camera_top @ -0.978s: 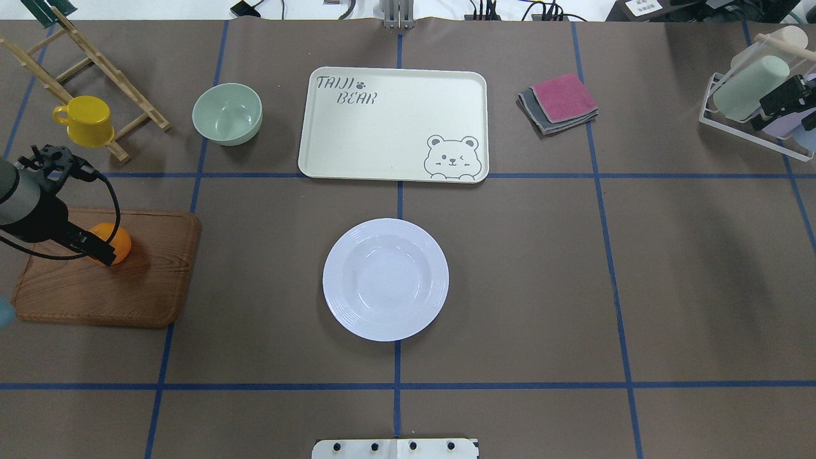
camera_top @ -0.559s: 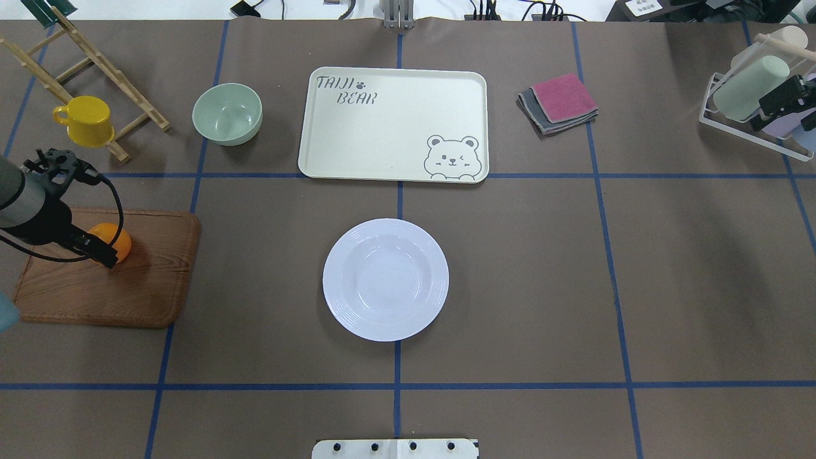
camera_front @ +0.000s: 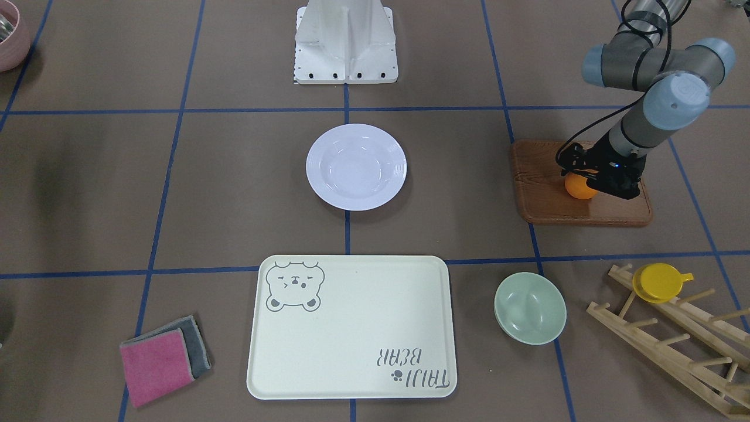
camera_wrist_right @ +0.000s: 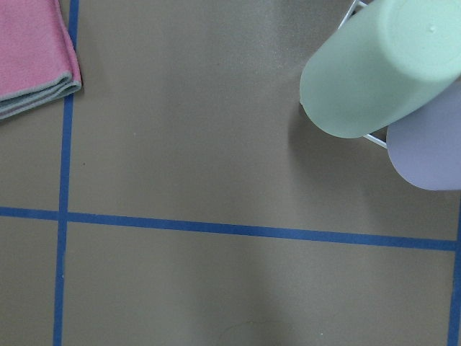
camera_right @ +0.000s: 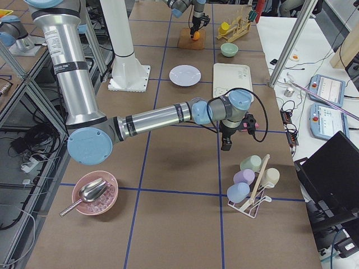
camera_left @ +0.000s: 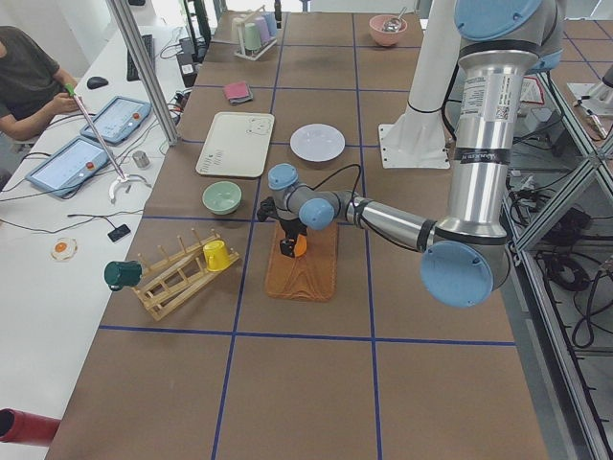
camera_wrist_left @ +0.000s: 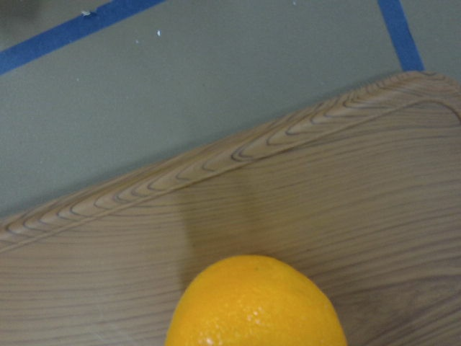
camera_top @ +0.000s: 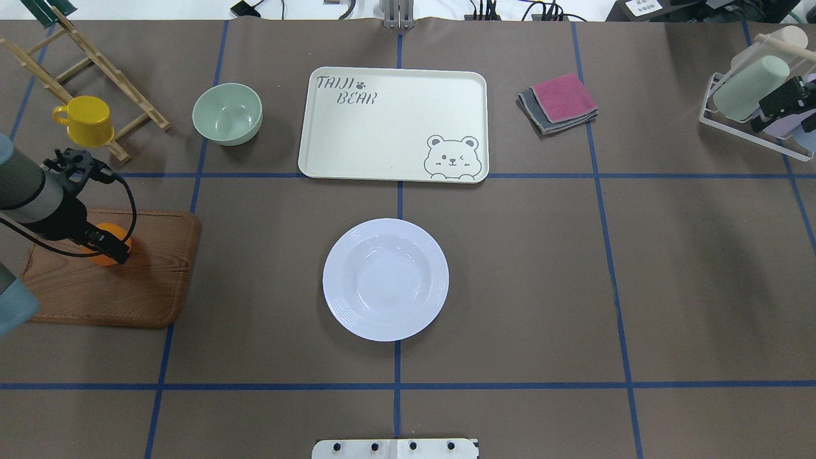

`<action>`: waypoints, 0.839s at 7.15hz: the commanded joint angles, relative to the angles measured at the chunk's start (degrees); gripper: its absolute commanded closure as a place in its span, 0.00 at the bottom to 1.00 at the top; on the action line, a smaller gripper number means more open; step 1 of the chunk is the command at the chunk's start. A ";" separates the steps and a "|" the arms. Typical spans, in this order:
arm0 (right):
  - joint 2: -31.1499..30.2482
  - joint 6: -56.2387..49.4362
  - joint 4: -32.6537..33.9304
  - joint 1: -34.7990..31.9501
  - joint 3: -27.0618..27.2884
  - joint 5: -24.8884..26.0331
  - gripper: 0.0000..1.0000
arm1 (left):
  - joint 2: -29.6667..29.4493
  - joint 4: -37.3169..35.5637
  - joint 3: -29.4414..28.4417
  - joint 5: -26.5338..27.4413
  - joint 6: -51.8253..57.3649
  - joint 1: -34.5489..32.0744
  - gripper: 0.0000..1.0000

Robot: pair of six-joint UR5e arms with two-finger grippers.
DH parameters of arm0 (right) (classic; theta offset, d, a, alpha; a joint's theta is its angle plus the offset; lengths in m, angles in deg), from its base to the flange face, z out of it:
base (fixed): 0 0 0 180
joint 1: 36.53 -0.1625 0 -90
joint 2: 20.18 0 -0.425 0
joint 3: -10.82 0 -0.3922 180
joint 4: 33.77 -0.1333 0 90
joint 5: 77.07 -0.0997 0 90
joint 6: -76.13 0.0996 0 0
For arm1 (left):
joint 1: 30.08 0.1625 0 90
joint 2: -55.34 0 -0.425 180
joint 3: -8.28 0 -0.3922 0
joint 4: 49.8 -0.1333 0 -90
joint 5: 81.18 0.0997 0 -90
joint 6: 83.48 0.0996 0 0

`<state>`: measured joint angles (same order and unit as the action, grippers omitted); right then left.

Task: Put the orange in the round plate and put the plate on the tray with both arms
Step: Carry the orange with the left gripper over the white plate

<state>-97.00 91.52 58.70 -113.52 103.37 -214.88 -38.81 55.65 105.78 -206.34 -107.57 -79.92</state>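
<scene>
One fixed camera looks forward and down from behind the robot and another faces it steeply from across the brown-covered table [camera_top: 542,287], so both share the glossy white round plate [camera_top: 386,279] and the pale cream rectangular bear tray [camera_top: 382,134], turned end for end between them. Two wider side cameras look along the table from its opposite ends, taking in the same plate and tray. The left wrist camera sits very close over the bright orange fruit [camera_wrist_left: 256,306] on the brown wooden board [camera_wrist_left: 360,187], while the right wrist camera looks straight down at the table beside a folded pink cloth [camera_wrist_right: 32,50].
</scene>
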 commanded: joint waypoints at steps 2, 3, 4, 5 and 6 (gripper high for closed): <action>0.00 0.00 0.00 0.00 0.08 0.00 0.00 | -3.04 -0.41 0.31 -0.69 -0.43 0.09 1.00; 0.00 0.00 0.00 0.00 0.17 0.00 0.00 | -3.23 -0.59 3.28 -2.52 -0.52 0.09 1.00; 0.00 0.00 0.00 0.00 0.17 0.00 0.00 | -5.49 -0.59 7.57 -6.28 -7.83 0.09 1.00; -0.17 0.00 0.00 0.00 0.60 0.00 0.00 | -10.65 -0.59 8.75 -6.49 -17.91 0.18 1.00; -0.26 0.00 0.00 0.00 0.69 0.00 0.00 | -15.75 -0.68 9.28 -6.41 -26.80 2.79 1.00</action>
<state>-97.15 91.52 58.70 -113.52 103.85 -214.88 -48.91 55.05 113.73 -212.26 -123.86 -79.07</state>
